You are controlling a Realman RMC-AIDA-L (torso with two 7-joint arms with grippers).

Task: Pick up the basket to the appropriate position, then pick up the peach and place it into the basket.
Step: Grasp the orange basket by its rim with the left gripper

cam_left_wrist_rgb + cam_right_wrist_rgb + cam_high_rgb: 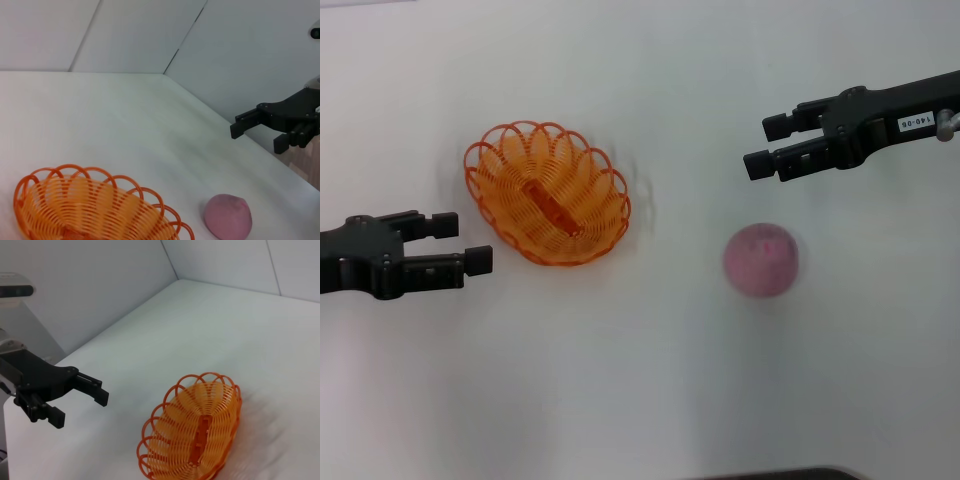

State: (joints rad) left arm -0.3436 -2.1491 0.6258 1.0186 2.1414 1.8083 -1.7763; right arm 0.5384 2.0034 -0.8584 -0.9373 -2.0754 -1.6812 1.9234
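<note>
The orange wire basket [548, 192] stands on the white table, left of centre, with a flat orange strip at its bottom. It also shows in the left wrist view [90, 207] and the right wrist view [194, 430]. The pink peach [761, 260] lies on the table to the right of the basket, apart from it; it shows in the left wrist view too [228, 216]. My left gripper [466, 243] is open and empty, just left of the basket. My right gripper [768, 145] is open and empty, above and behind the peach.
The white table [640, 380] runs to grey walls at the back [150, 30]. A dark edge shows at the table's near side [780, 474].
</note>
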